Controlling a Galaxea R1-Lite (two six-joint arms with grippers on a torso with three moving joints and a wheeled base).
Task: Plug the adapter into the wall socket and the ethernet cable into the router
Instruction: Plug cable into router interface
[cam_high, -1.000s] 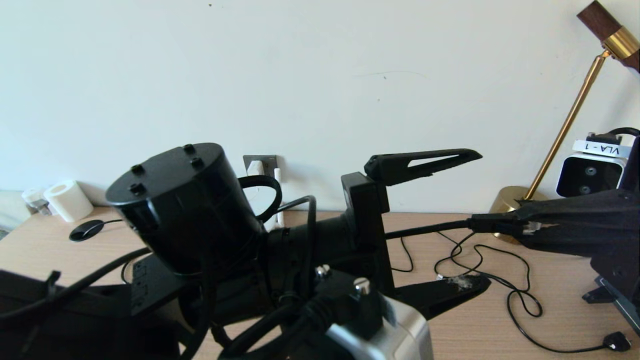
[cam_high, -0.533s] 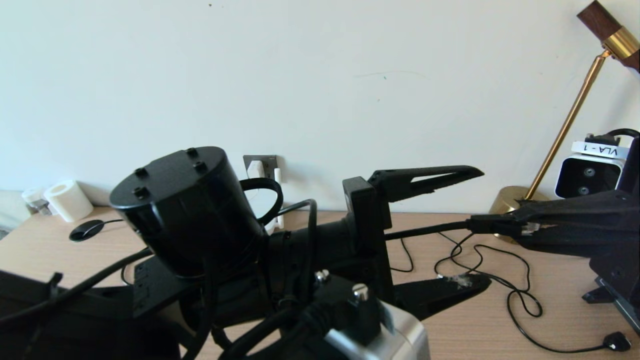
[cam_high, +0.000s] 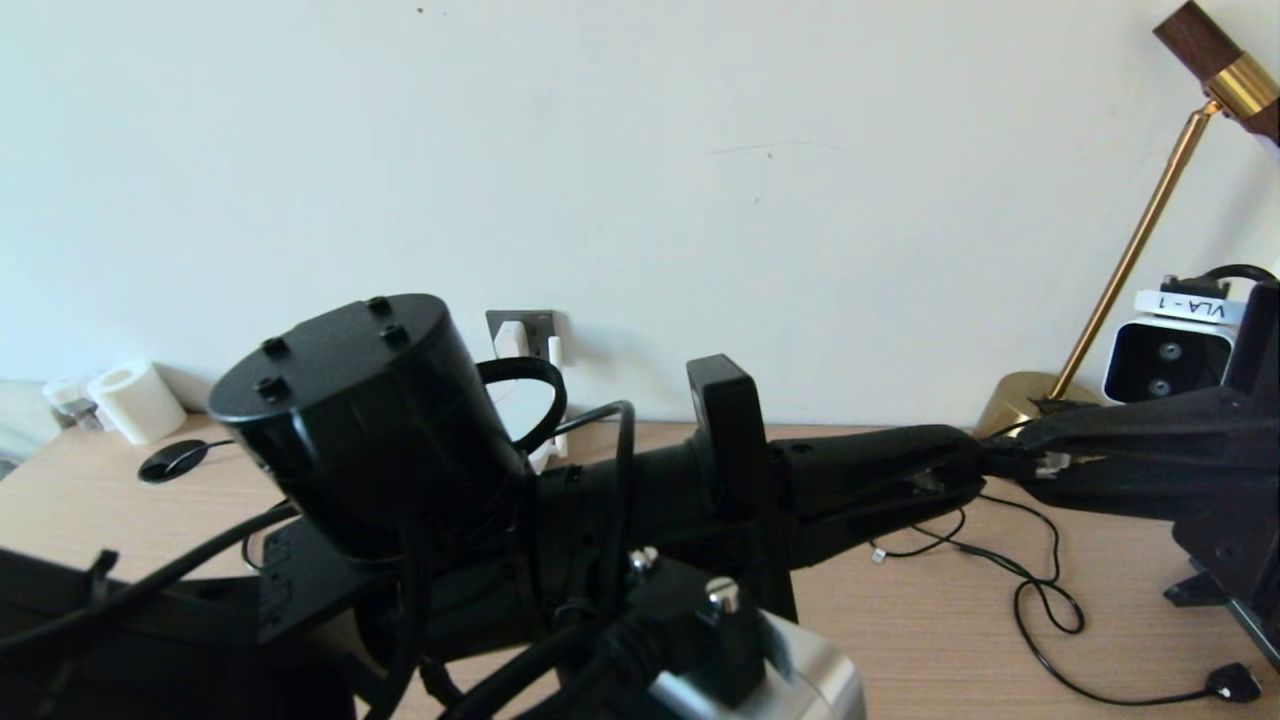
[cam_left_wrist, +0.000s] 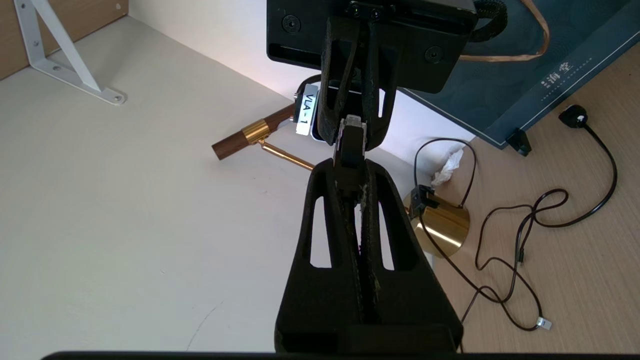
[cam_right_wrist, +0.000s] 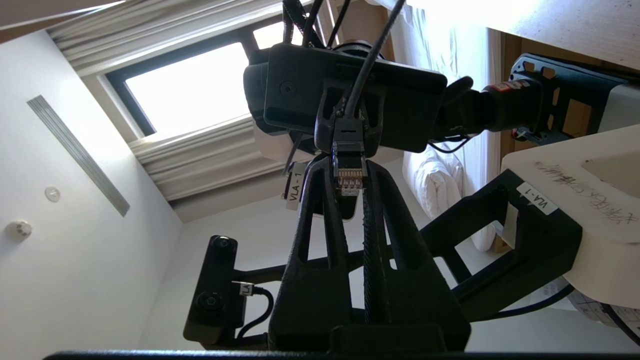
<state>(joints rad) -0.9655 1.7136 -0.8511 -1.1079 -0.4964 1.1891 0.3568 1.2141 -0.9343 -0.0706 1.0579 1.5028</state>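
The ethernet cable's clear plug tip (cam_high: 1050, 462) hangs above the desk at the right, held from both sides. My left gripper (cam_high: 960, 470) reaches in from the centre and is shut on the black boot (cam_left_wrist: 350, 152). My right gripper (cam_high: 1030, 462) faces it and is shut on the plug (cam_right_wrist: 348, 177), whose gold contacts show. The white adapter (cam_high: 510, 337) sits in the dark grey wall socket (cam_high: 540, 320) at the back. One slim white antenna (cam_high: 554, 355) of the router shows beside it. My left arm hides the router's body.
A brass lamp (cam_high: 1020, 400) stands at the back right. A thin black cable (cam_high: 1040, 600) loops over the desk to a black plug (cam_high: 1230, 683). A white paper roll (cam_high: 135, 400) and a flat black object (cam_high: 175, 460) lie at the far left.
My left gripper's fingers, wide apart before, have closed on the cable just behind the plug. The right gripper has kept its hold and stayed about level.
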